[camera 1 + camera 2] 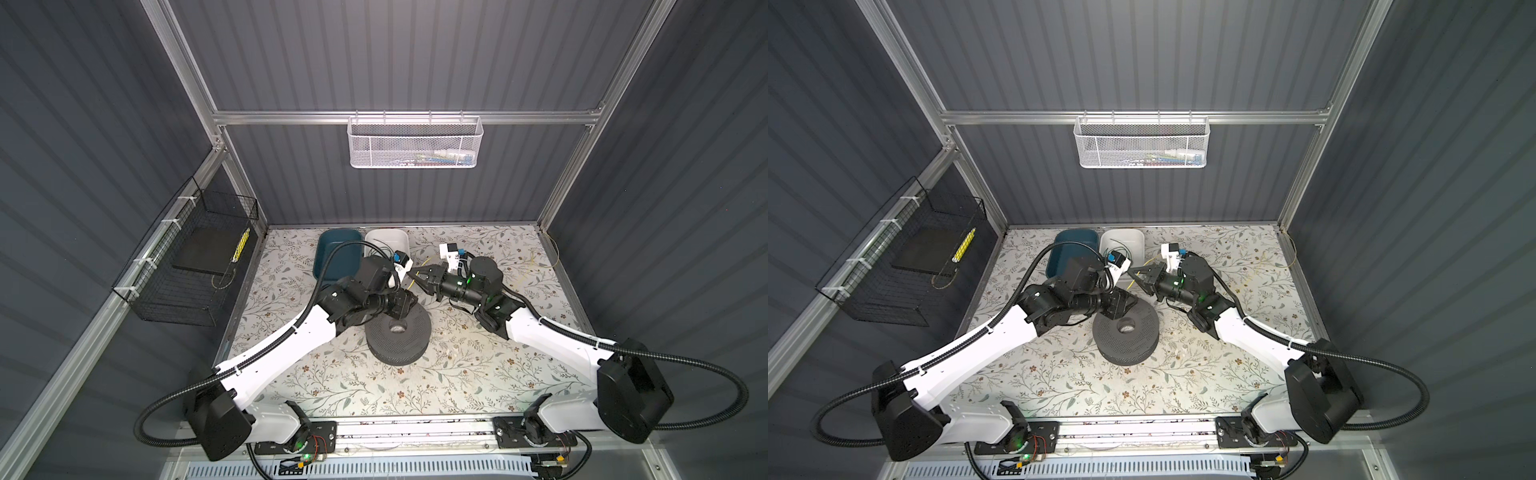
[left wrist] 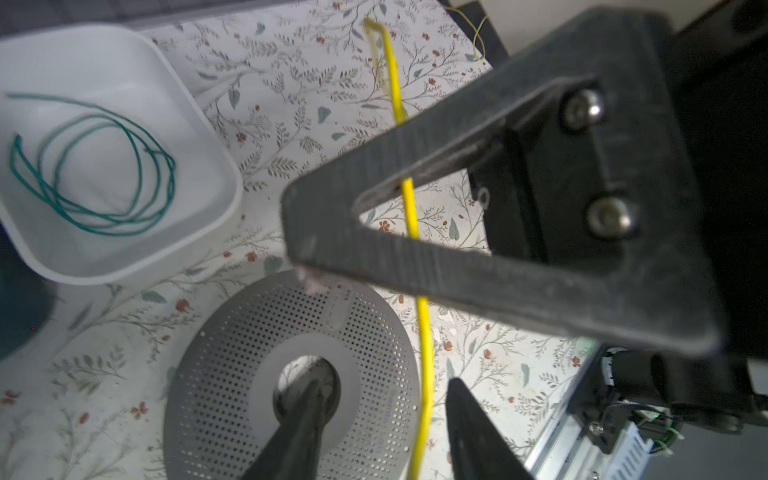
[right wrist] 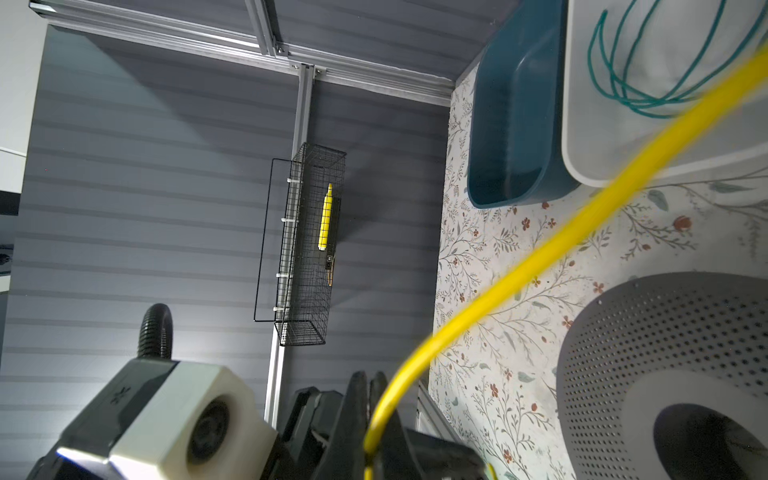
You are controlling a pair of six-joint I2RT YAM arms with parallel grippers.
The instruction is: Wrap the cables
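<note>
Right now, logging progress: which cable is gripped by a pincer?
The yellow cable, pinched in the shut right pincer; the green cable lies coiled, untouched, in the white tray.

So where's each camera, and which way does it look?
Top views: high overhead, looking down at the flowered table; left arm and right arm show.
Left wrist: on the left arm, looking past the open left gripper at the gray spool and yellow cable.
Right wrist: on the right arm, looking past the right gripper, shut on that cable, toward the black basket.
Shared: both wrist views show the green cable in the white bin.
</note>
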